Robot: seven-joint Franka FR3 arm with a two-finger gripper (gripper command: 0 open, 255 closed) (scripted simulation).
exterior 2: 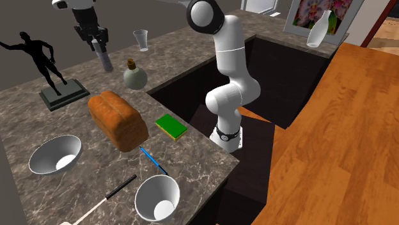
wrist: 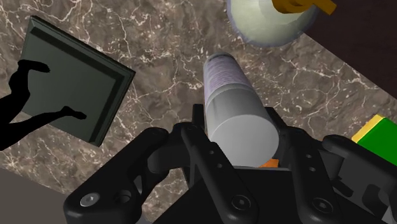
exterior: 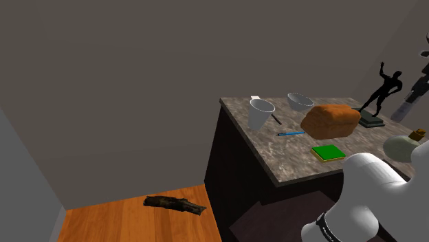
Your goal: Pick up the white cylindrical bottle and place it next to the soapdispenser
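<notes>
While the gripper (wrist: 240, 137) clasps the pale grey bottle (wrist: 236, 102) between part-closed fingers, low over the countertop (wrist: 159, 38) between the statue's base (wrist: 76, 83) and the soap dispenser (wrist: 264, 22), the carry looks in hand. Next, I'd judge, comes a short slide toward the dispenser near the countertop's edge, then setting it down upright. The arm (exterior 2: 230, 57) arches over that edge, hand pointing down.
</notes>
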